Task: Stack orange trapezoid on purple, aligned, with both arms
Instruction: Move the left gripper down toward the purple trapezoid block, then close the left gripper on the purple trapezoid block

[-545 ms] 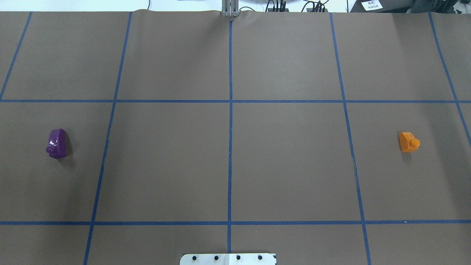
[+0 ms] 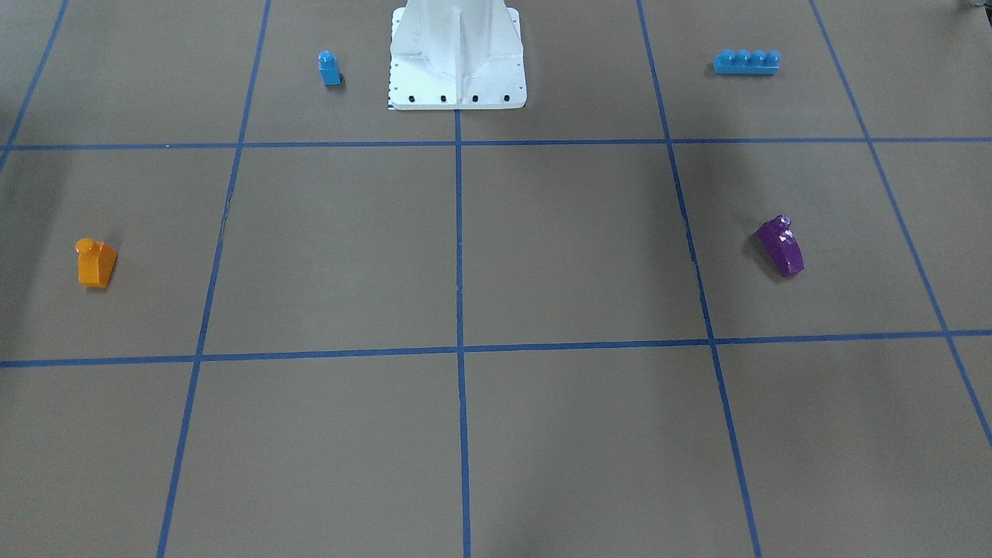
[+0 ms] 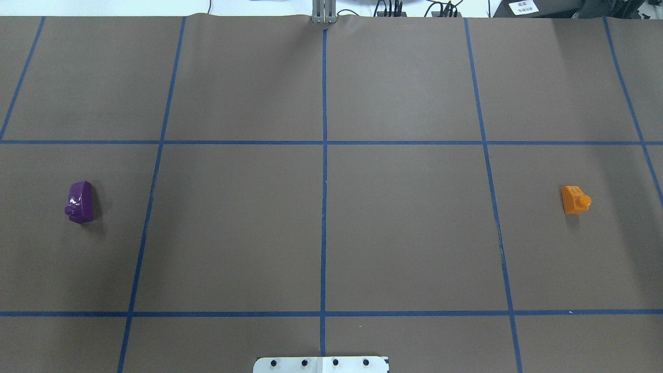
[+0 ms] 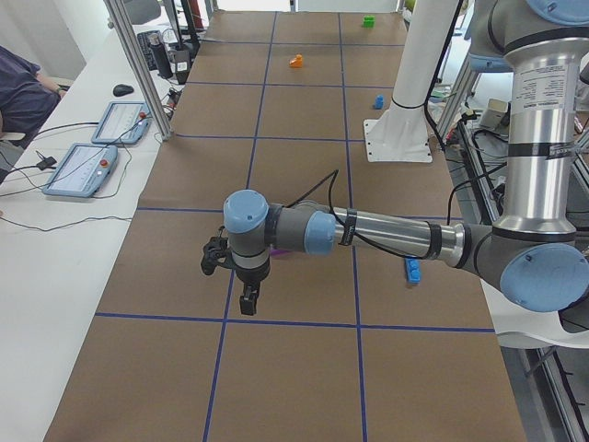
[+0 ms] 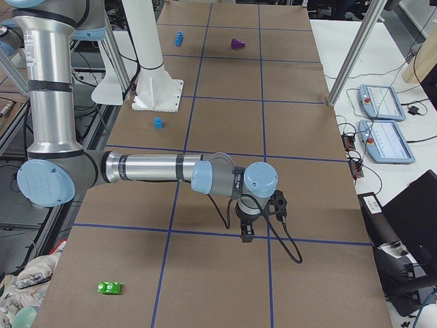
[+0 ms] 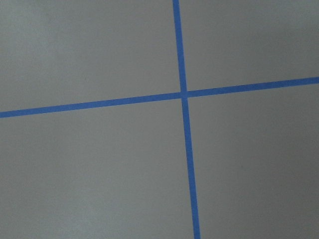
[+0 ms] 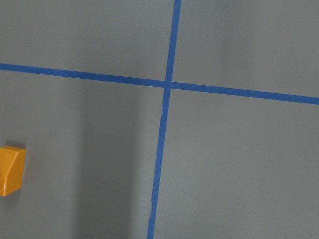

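Observation:
The orange trapezoid (image 3: 575,200) rests on the brown mat at the right of the overhead view, and shows in the front view (image 2: 94,263) and at the left edge of the right wrist view (image 7: 10,170). The purple brick (image 3: 81,202) lies at the left, also in the front view (image 2: 781,246). My left gripper (image 4: 246,302) shows only in the left side view, pointing down over the mat; I cannot tell if it is open. My right gripper (image 5: 246,234) shows only in the right side view; I cannot tell its state either.
A small blue single-stud brick (image 2: 329,68) and a long blue four-stud brick (image 2: 746,62) sit either side of the white pedestal base (image 2: 457,77). A green brick (image 5: 109,288) lies near the mat's end. Blue tape lines grid the mat.

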Tool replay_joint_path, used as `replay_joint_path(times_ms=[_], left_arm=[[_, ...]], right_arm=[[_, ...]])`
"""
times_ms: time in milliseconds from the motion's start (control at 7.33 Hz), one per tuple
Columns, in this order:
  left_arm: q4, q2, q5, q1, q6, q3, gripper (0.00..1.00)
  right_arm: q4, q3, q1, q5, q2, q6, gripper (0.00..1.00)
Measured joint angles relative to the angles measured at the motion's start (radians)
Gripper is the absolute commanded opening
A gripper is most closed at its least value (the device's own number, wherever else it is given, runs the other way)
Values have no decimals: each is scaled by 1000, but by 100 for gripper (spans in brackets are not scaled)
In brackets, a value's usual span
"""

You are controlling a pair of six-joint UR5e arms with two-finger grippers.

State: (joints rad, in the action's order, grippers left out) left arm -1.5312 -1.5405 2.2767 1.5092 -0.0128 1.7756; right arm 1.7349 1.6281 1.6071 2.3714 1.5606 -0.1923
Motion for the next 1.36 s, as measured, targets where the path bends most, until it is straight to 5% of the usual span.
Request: replay_joint_path(times_ms=[273, 682, 1091, 1364], left_arm=[[-13, -36, 1, -117, 116, 68, 100], [-120, -118, -8, -301, 567, 55, 100], [-403, -55, -202, -555, 1005, 23, 100], [-485, 0, -266, -643, 1093, 18, 100]], right_arm=[[-1, 16, -1, 5, -5, 2, 100], [-44, 10, -4, 36, -50, 70, 100], [-96, -12, -8, 66, -50, 112, 100], [-105, -14, -9, 68, -51, 116, 100]])
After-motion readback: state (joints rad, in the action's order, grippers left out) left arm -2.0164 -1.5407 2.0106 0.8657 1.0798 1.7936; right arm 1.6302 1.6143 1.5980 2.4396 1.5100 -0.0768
